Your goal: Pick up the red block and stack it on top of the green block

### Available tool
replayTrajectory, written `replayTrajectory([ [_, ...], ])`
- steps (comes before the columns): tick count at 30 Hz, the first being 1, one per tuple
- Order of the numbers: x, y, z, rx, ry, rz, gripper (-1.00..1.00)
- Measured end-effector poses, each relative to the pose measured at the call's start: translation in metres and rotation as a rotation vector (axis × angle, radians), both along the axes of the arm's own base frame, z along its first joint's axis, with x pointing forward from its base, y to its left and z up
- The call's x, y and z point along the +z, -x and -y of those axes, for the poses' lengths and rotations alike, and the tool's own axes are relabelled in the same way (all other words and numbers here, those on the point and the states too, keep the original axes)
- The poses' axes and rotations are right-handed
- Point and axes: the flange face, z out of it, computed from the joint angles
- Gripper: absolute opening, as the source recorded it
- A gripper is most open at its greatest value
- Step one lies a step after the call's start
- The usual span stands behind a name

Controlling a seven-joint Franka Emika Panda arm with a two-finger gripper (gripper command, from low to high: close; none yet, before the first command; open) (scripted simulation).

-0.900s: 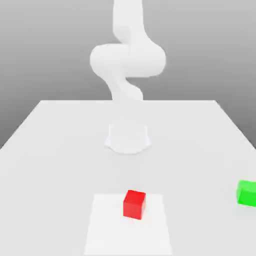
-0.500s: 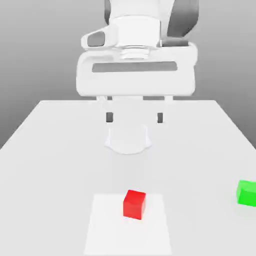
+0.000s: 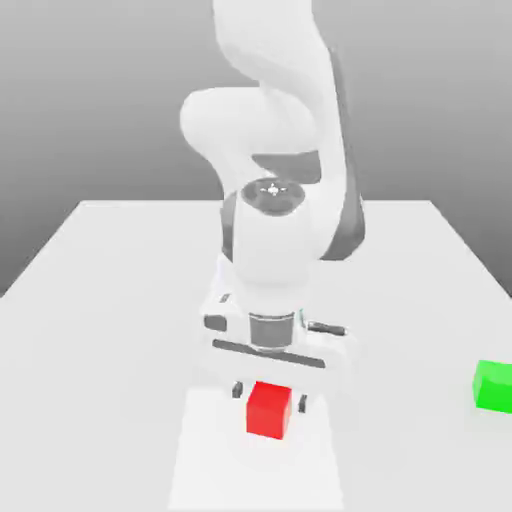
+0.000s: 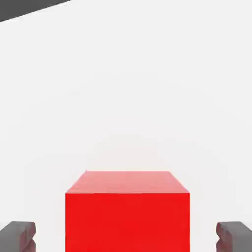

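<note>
The red block (image 3: 269,410) sits on the white table (image 3: 110,300) near its front edge, on a paler square patch. My gripper (image 3: 269,397) is down over it, open, with one dark fingertip on each side of the block and a gap on both sides. In the hand view the red block (image 4: 127,211) lies between the two fingertips (image 4: 17,236), neither touching it. The green block (image 3: 494,386) rests on the table at the exterior view's right edge, well apart from the gripper.
The paler square patch (image 3: 255,465) reaches toward the table's front edge. The arm's white links (image 3: 275,240) rise behind the hand and cover the round base. Bare table surface lies between the red block and the green block.
The hand has come down from high above the table to the red block and turned. Its fingers now straddle the block. Neither block has moved.
</note>
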Motion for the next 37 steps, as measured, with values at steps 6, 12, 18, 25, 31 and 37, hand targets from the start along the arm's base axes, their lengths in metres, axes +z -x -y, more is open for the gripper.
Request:
replayTrajectory([
  [6,0.001,0.000,0.000,0.000,0.000,0.001,-1.00],
  [12,0.051,-0.001,0.000,0.000,0.001,0.000,-1.00],
  [18,0.071,-0.019,-0.029,-0.016,0.009,-0.003,-1.00],
  [25,0.082,-0.010,-0.136,0.125,0.010,-0.001,-1.00],
  [31,0.075,0.053,-0.311,0.413,0.000,0.002,-1.00],
  [37,0.041,0.060,-0.329,0.434,-0.001,0.002,1.00],
])
